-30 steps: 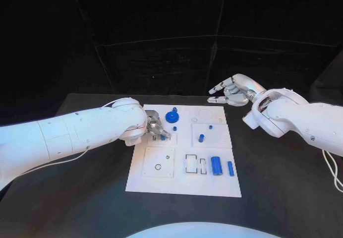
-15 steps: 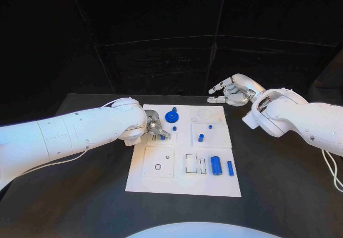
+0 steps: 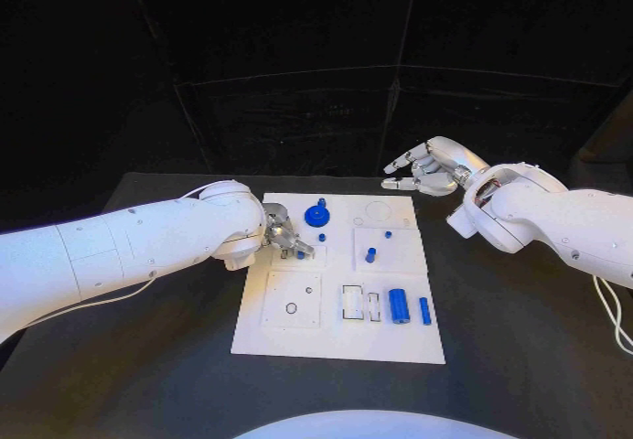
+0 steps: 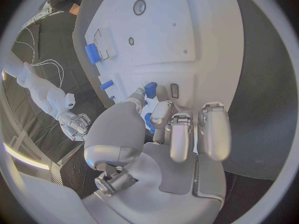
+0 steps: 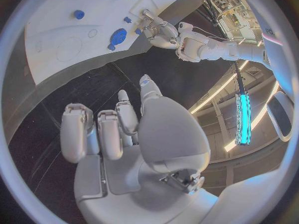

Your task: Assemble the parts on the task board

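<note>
Left robot hand (image 3: 283, 235) pinches small blue part (image 4: 150, 89) over task board (image 3: 337, 343); align upright before pressing. Right robot hand (image 3: 429, 170) hovers empty, fingers apart.

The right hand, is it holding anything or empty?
Empty: the right hand hovers past the task board's far edge, fingers apart, nothing between them.
</note>
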Robot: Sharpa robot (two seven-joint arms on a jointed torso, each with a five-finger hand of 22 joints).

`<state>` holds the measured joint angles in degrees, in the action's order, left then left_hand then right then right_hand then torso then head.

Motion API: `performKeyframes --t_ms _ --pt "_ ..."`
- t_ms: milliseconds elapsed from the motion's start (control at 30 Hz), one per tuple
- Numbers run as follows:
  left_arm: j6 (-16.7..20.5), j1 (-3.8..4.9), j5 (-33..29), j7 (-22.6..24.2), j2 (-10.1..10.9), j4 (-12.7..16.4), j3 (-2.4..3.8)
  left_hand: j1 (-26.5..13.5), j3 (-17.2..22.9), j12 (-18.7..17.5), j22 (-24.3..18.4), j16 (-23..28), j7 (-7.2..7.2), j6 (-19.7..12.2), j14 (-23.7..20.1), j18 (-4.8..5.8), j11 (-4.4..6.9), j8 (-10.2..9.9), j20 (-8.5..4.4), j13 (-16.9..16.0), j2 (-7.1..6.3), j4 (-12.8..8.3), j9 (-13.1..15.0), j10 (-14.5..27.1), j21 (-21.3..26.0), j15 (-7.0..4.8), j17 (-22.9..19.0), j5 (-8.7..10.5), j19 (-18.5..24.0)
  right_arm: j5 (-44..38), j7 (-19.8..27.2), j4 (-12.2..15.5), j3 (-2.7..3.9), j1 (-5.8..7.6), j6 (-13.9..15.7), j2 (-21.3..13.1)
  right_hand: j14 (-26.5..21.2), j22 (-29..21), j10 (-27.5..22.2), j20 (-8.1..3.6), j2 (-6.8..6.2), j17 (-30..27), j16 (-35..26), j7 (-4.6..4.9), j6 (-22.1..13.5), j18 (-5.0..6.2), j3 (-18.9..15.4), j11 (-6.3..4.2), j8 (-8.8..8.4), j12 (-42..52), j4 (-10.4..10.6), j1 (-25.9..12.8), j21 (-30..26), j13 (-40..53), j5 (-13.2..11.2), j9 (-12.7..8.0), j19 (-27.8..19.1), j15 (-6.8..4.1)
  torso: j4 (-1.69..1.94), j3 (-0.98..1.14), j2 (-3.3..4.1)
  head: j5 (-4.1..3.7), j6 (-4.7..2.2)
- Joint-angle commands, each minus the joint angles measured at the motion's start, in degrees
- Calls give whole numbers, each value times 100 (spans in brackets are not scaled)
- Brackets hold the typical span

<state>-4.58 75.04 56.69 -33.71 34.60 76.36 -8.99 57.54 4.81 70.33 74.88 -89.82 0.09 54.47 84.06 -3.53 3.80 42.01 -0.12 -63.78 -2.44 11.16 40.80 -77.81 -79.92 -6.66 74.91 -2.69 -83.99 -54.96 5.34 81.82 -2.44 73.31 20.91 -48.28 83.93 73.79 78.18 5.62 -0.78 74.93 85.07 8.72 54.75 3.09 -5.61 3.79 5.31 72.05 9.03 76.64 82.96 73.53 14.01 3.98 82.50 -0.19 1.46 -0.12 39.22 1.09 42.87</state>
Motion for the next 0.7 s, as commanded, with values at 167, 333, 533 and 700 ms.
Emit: performKeyframes --t_ms 167,333,533,700 --pt "69 38 9 -7 51 85 49 -47 -234 34 4 -18 -27 29 594 33 10 26 -66 -6 2 105 22 -25 -25 -37 1509 4 -88 -5 45 -9 4 11 -33 9 377 -8 -50 -11 -25 492 -18 4 6 26 -40 2 38 -22 0 -19 -23 -1 -38 -9 -34 -40 -1 1 0 2 -4" --pt "-13 42 5 26 134 165 287 27 -328 -2 -50 -18 -22 1 594 22 8 14 -70 39 1 114 25 3 14 -39 1509 3 -68 -5 47 -21 4 11 -35 10 376 -11 -52 -11 -25 488 -21 4 4 26 -48 2 38 -25 4 -27 -25 -4 -37 -9 -35 -40 0 -1 1 9 -15" --pt "-798 182 44 -17 258 116 618 451 -373 -372 -373 -18 229 -577 594 -32 -211 -470 39 491 242 10 -240 334 255 117 1509 -22 62 -5 43 -37 3 11 -35 2 377 -13 -52 -11 -24 489 -21 4 3 27 -61 2 38 -23 12 -41 -27 -3 -32 -9 -36 -39 7 2 -1 7 -40" --pt "-1263 334 79 -68 133 -344 686 581 -540 -403 -426 -18 421 -698 594 -51 -362 -886 196 575 357 21 -660 398 312 277 1509 -15 86 -5 43 -51 3 11 -35 12 377 -11 -50 -11 -23 490 -22 4 1 26 -66 2 37 -21 12 -40 -27 -2 -19 -9 -35 -40 8 -3 0 32 -67"
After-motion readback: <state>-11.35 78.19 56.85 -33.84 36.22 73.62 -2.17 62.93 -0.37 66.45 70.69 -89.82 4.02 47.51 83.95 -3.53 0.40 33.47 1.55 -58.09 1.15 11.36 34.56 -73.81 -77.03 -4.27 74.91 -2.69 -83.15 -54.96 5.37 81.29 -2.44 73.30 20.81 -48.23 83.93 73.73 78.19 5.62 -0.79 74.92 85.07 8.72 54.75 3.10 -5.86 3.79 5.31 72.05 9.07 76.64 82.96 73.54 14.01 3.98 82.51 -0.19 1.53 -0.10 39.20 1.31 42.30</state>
